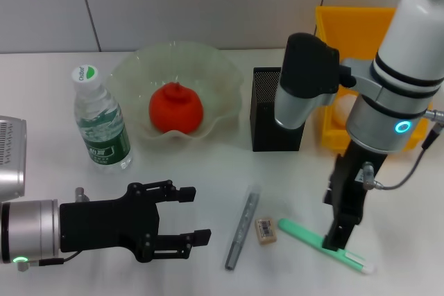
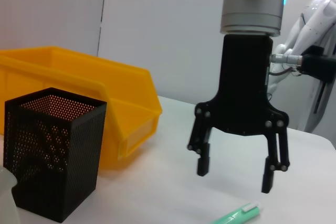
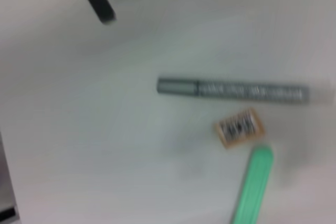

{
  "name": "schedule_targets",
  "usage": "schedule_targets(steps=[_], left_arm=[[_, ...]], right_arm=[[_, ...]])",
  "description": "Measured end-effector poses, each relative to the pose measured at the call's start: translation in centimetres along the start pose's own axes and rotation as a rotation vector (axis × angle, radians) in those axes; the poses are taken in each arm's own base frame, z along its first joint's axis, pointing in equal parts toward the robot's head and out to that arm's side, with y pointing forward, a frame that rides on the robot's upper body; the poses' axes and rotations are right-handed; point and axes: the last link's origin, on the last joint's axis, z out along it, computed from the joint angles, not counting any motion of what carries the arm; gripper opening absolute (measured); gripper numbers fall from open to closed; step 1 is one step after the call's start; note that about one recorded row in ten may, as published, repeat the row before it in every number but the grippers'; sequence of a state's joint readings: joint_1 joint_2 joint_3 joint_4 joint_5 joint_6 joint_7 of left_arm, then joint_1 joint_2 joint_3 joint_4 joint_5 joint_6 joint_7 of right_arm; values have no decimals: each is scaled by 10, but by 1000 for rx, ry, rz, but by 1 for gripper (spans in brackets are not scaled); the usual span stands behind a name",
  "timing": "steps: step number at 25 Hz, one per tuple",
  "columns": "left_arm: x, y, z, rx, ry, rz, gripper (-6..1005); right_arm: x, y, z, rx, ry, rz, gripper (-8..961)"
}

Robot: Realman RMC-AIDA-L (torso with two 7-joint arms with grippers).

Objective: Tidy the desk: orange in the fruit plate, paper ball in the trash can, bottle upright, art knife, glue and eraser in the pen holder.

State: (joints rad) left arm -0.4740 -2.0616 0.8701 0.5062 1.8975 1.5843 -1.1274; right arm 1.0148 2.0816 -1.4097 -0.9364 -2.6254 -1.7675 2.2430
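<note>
1. The desk (image 1: 208, 178) is carrying everything, and the yellow trash can (image 1: 347, 32) is sitting at its far right corner, partly hidden by the right arm.
2. The fruit plate (image 1: 222, 77) is resting at the back centre, cradling the orange (image 1: 176, 109) in its middle.
3. The bottle (image 1: 100, 126) is standing upright just left of the plate, white cap on top.
4. The pen holder (image 1: 267, 112) is standing between the plate and the trash can.
5. The right gripper (image 2: 236, 174) is hanging fingers-down over the front right of the desk, its jaws spread apart and grasping nothing, right above the glue (image 1: 326, 244).
6. The left gripper (image 1: 191, 216) is hovering low at the front left, jaws released and pointing toward the art knife (image 1: 241, 227).
7. The art knife is lying flat between the left gripper and the eraser (image 1: 266, 230).
8. The eraser is lying just beside the glue's green end, barcode facing up.
</note>
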Motion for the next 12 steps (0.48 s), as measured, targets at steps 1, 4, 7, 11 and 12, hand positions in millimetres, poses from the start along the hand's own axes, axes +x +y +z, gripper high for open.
schedule_targets(steps=[1, 4, 7, 11, 12], left_arm=[[0, 0, 0, 2, 1, 0, 785], [0, 0, -1, 5, 2, -2, 785], [0, -1, -1, 10, 4, -3, 785], [0, -3, -2, 19, 0, -2, 785], [0, -3, -1, 21, 0, -1, 785]], right_arm=[[2, 3, 2, 3, 52, 52, 782], [4, 7, 4, 0, 95, 90, 782], [5, 12, 7, -6, 145, 145, 781], [9, 16, 12, -14, 178, 213, 780], [9, 16, 12, -14, 178, 213, 780]])
